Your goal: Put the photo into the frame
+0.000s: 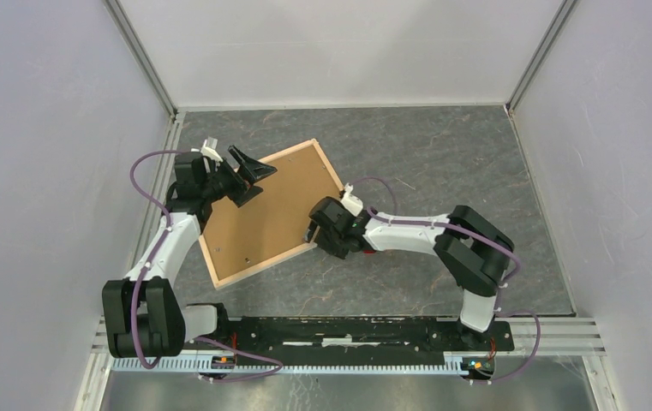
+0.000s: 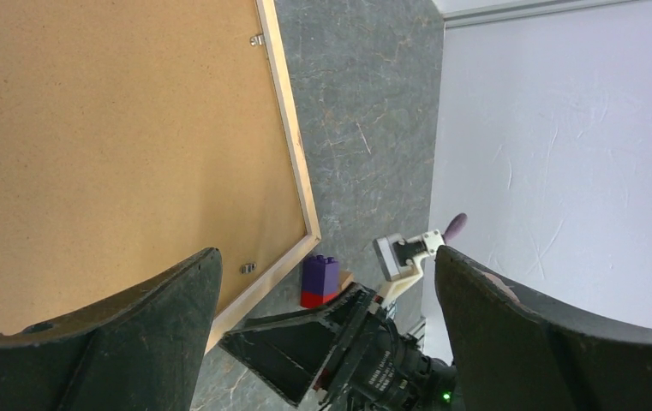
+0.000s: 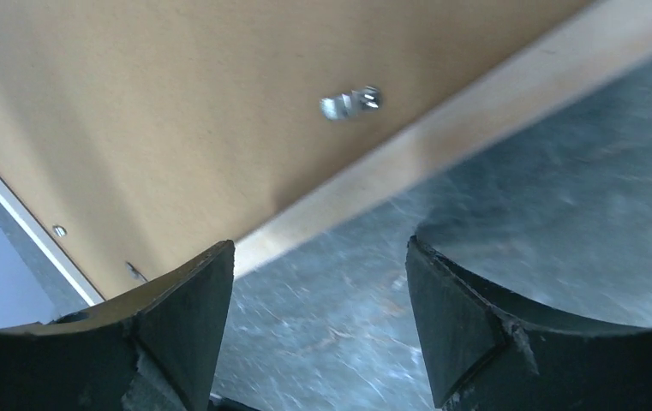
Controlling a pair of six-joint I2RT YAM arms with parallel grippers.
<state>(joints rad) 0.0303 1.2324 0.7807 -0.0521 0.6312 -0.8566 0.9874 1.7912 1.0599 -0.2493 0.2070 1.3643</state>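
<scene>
Locate the frame (image 1: 266,265) on the left half of the table (image 1: 442,154). It lies flat with its back facing up, turned at an angle to the table edges. A brown backing board (image 1: 262,218) sits inside the wooden rim and fills the opening. Small metal tabs (image 3: 352,103) show along the inner edge of the rim. You cannot tell where the photo is, because the board covers everything inside the rim.

Check the left gripper (image 1: 256,175). It hovers above the far left corner of the frame. Its jaws are spread fully apart and nothing is between them. In the left wrist view, both fingers (image 2: 134,342) stand clear of the board.

Check the right gripper (image 1: 312,231). It sits at the near right corner of the frame, low over the rim. Its jaws are well apart and hold nothing. In the right wrist view, only the rim and bare table show in the gap between the fingers (image 3: 176,325).

Note the small purple-and-red block (image 2: 320,281) on the table just beside that same corner.
</scene>
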